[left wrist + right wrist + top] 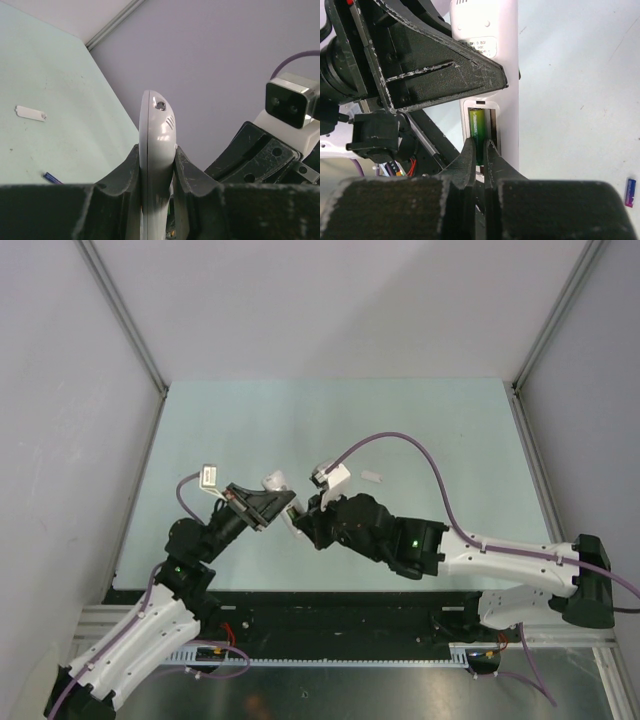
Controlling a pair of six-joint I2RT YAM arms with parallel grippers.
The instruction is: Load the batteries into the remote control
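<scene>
Green battery (pixel 479 132): pinched in right jaws, set partway into compartment of remote control (pixel 490 30), itself clamped in left jaws. First insertion in hand; next likely press home, release. Purple battery (pixel 630 192) lies right of jaws.

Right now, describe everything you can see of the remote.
The remote is a slim handset of glossy white plastic, held above the table and clamped in the left tool, its rounded end with a small dark lens sticking out past the tool. Its back shows a printed label and an open compartment with no cover. A green battery, pinched by the right tool, sits in one slot; the slot beside it looks empty. Its buttons are hidden.
</scene>
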